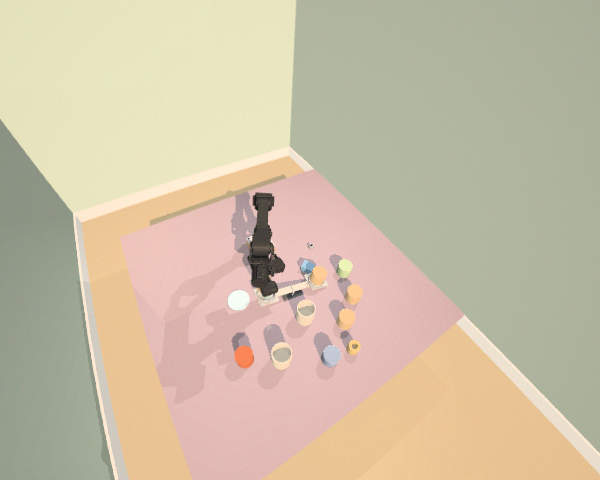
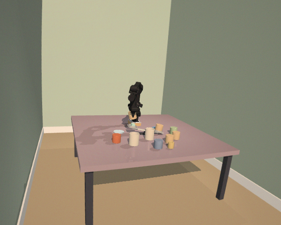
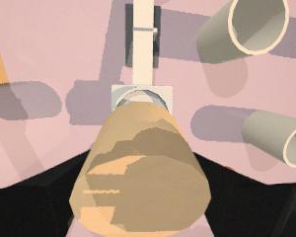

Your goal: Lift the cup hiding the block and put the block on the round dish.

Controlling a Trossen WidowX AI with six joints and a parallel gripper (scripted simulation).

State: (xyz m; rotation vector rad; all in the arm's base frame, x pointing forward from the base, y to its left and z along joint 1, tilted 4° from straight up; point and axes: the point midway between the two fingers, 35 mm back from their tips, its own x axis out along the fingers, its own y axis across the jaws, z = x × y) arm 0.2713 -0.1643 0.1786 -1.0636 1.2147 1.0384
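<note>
One tan cup (image 3: 140, 173), seemingly rigid, light and smooth-walled, hangs pinched across its sides in the end effector (image 3: 143, 217) above the balance (image 3: 142, 49).
</note>
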